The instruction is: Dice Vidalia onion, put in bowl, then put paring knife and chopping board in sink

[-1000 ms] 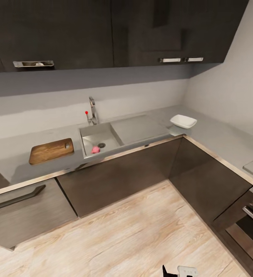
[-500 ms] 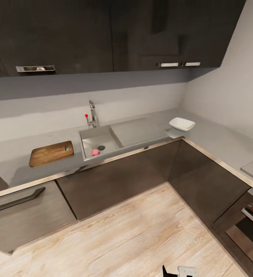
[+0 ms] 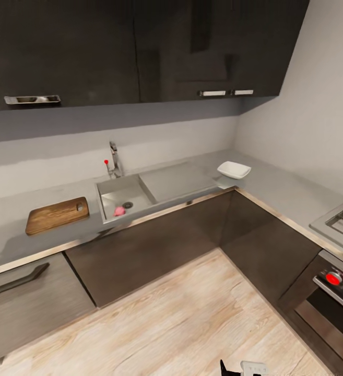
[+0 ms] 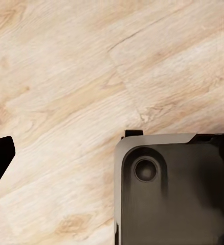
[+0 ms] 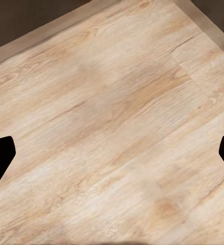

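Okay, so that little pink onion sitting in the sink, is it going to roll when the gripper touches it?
Probably. The Vidalia onion looks round and smooth, so a nudge could send it rolling across the flat sink floor. The basin walls should contain it. It looks small, so likely light.

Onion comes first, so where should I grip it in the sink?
Probably from above, closing across the Vidalia onion's widest part. It is a small ball low in the sink basin by the front wall, beside the drain, so walls block a sideways approach.
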{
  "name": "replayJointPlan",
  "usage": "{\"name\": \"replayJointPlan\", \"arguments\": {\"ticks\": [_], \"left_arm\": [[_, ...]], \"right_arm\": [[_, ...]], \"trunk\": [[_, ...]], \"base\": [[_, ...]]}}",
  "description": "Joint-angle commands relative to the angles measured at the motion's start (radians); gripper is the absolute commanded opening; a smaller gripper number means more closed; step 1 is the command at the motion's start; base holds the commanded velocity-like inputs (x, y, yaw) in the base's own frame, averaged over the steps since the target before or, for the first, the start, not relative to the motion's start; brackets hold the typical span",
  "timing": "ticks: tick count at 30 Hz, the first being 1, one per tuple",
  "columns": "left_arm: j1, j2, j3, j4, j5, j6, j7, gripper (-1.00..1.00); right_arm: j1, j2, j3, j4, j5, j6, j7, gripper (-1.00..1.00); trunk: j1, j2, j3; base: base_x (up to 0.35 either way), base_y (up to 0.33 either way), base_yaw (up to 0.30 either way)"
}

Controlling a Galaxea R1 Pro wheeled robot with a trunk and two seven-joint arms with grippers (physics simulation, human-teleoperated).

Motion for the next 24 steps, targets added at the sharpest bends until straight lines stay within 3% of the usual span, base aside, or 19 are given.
{"name": "replayJointPlan", "arguments": {"ticks": [1,24], "left_arm": [[0.000,0.000,0.000,0.000,0.001,-0.003,0.001,1.00],[0.000,0.000,0.000,0.001,0.001,-0.001,0.001,1.00]], "right_arm": [[-0.001,0.000,0.004,0.001,-0.008,-0.003,0.000,1.00],[-0.001,0.000,0.004,0.001,-0.008,-0.003,-0.001,1.00]], "trunk": [[0.001,-0.002,0.000],[0.001,-0.002,0.032]], "base": [[0.000,0.000,-0.171],[0.000,0.000,-0.172]]}}
